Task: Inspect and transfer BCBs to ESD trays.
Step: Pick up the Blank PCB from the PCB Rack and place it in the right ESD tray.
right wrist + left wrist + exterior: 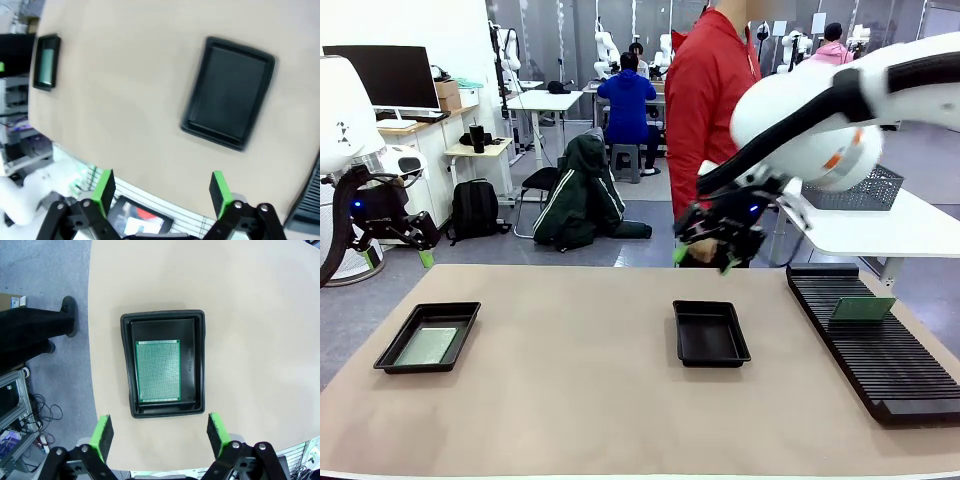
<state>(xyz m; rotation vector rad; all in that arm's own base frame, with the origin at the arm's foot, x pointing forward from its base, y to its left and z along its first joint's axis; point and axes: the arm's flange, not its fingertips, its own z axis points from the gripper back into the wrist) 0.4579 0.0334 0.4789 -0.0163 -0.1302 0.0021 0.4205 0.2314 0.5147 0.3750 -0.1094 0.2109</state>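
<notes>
Two black ESD trays lie on the tan table. The left tray [428,337] holds a flat green BCB [426,346]; in the left wrist view that tray [163,363] and its board [158,371] lie below my open left gripper [161,432]. The left gripper [415,246] hangs high off the table's left end. The middle tray [710,333] has nothing in it, as the right wrist view of it [228,92] shows. My right gripper [703,258] hovers open above and behind this tray, its jaws [161,192] apart. Another BCB [862,308] stands upright in the rack.
A long black slotted rack [875,340] runs along the table's right side. A person in a red jacket [710,100] stands at the far edge, behind my right arm. A white side table with a grey mesh basket [860,190] stands at the right rear.
</notes>
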